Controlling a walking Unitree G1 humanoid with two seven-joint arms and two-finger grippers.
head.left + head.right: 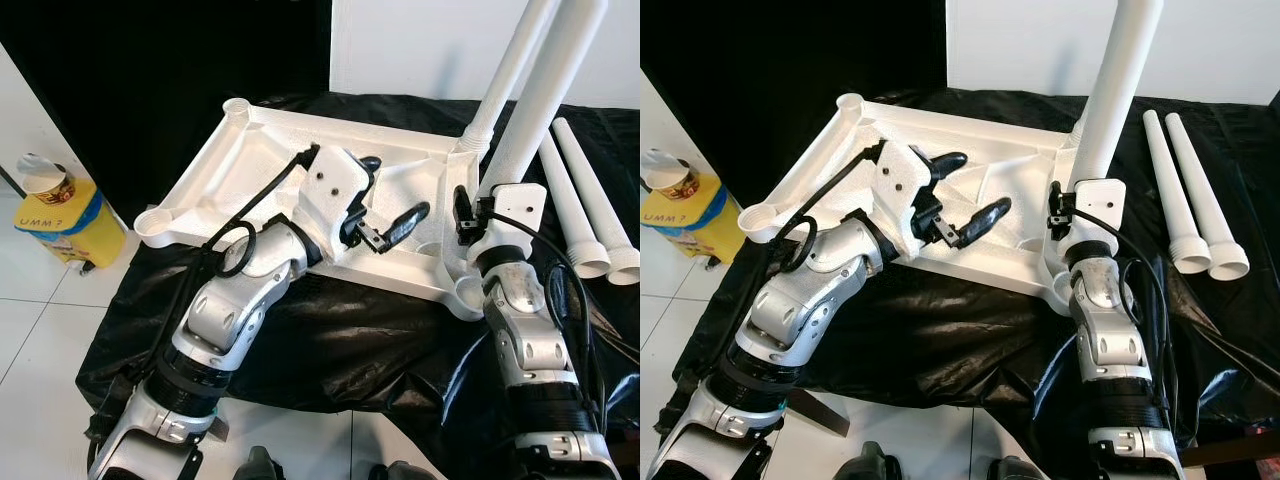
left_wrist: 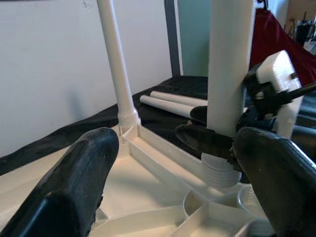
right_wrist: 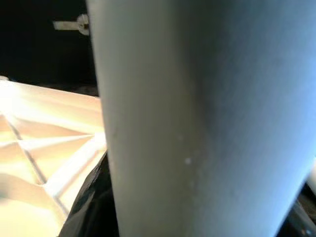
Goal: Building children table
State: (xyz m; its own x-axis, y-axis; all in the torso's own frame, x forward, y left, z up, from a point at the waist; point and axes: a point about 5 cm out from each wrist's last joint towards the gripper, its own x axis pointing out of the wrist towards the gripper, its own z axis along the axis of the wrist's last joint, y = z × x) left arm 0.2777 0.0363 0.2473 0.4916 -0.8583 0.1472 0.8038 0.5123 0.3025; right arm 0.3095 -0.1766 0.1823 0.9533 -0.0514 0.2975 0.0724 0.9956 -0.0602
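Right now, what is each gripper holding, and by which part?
The right gripper clamps an upright white leg near its threaded lower end, at the tabletop's corner socket. The left gripper holds nothing.

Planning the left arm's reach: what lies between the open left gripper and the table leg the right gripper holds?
In the left wrist view, the ribbed underside of the white plastic tabletop and a black finger of the right gripper separate the left gripper from the upright white leg in the right gripper.
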